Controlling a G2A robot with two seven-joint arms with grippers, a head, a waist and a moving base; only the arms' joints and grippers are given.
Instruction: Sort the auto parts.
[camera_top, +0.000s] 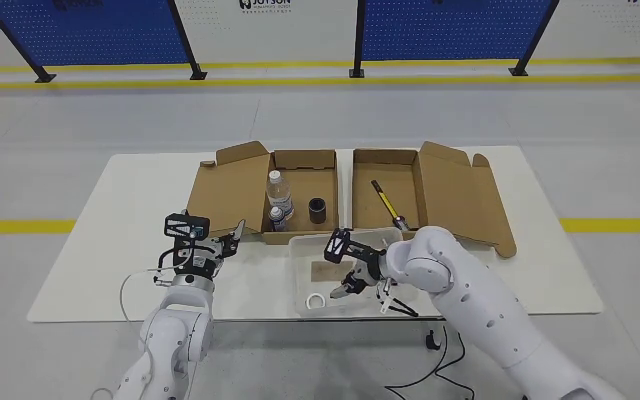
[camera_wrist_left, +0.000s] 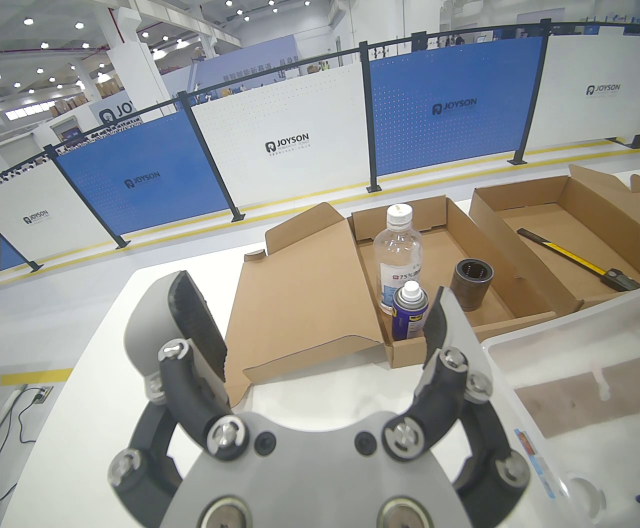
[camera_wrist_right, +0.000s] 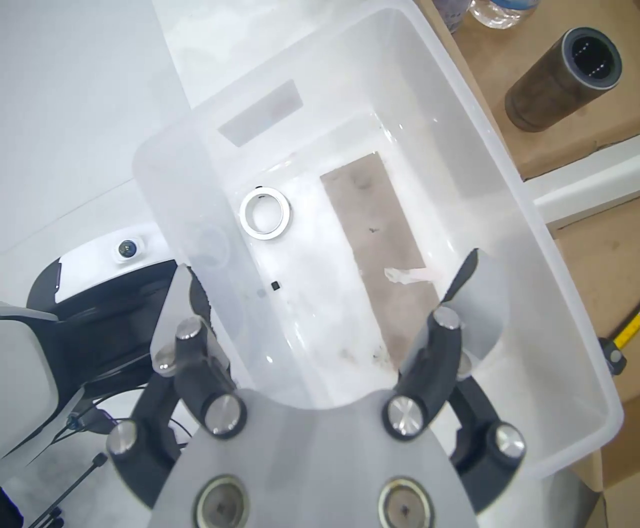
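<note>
A clear plastic bin (camera_top: 297, 270) stands at the table's front centre with a silver ring (camera_wrist_right: 265, 214) on its floor, also seen from above as the ring (camera_top: 316, 300). My right gripper (camera_wrist_right: 327, 265) hangs open over the bin's near end, nothing between its fingers. Both fingers are in plain view. My left gripper (camera_wrist_left: 310, 287) is open and empty over the table, left of the left cardboard box (camera_top: 300, 165). That box holds a clear bottle (camera_wrist_left: 397, 260), a blue spray can (camera_wrist_left: 409, 310) and a dark cylinder (camera_wrist_left: 472, 282).
The right cardboard box (camera_top: 385, 165) holds a hammer (camera_top: 386, 205) with a yellow and black handle. Both boxes have flaps folded outward. A tiny black piece (camera_wrist_right: 274, 285) and a white scrap (camera_wrist_right: 410, 275) lie in the bin. Cables hang off the table's front edge.
</note>
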